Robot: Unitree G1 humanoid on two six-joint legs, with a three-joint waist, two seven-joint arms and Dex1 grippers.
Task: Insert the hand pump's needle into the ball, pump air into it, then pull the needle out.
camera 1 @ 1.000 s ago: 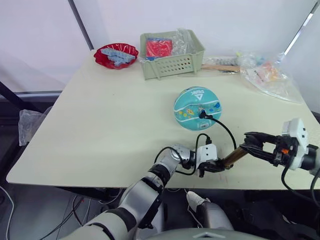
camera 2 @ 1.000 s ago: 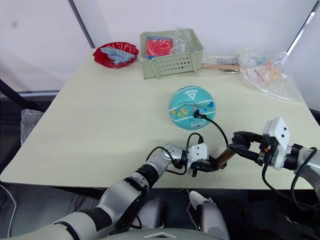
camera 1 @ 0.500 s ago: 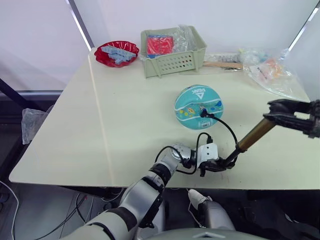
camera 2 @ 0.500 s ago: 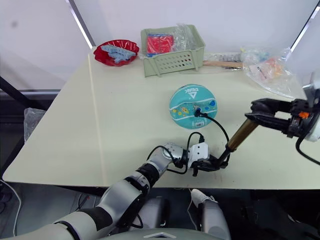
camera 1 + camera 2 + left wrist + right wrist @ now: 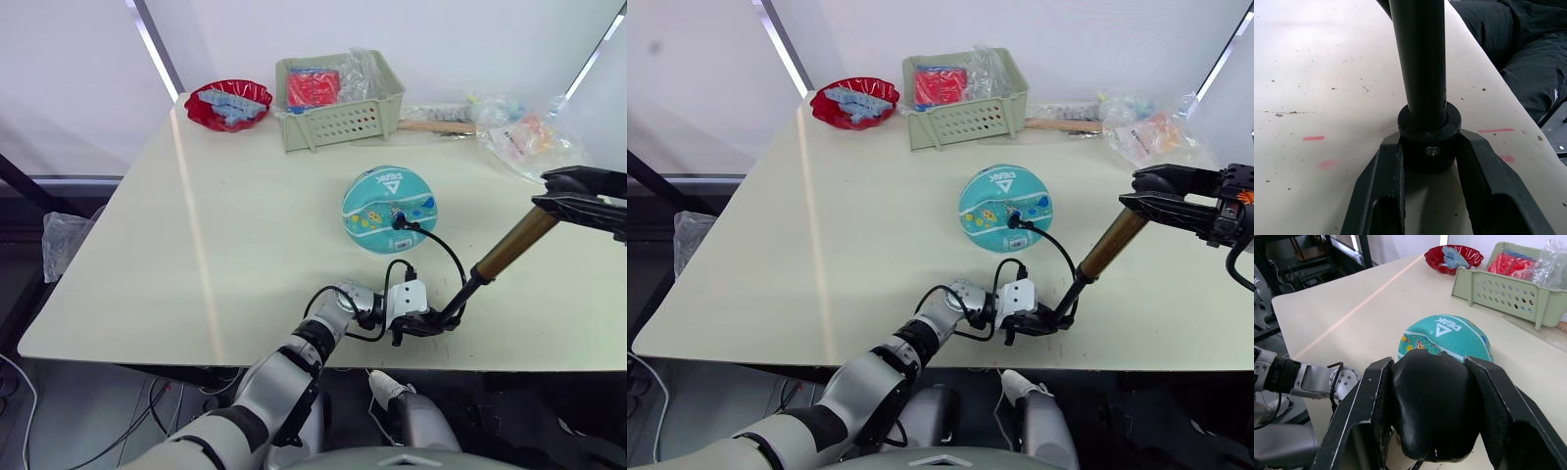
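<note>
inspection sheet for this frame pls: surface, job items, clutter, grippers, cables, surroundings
Surface: cream table, speckled, red marks by the pump base.
Job's things: hand pump tilted, extended; hose runs to the ball, needle plugged in, pin hidden.
Clutter: red bowl, green basket, plastic bags at the far edge.
Grippers: left gripper clamps the pump base; right gripper grips the handle.
Cables: black cable at the left wrist.
Surroundings: white wall; dark frame bars.

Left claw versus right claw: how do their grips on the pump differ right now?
The left claw clamps the hand pump's black base low at the table's near edge; the right claw grips its black T-handle, raised beside the ball. Both are shut on the pump.
</note>
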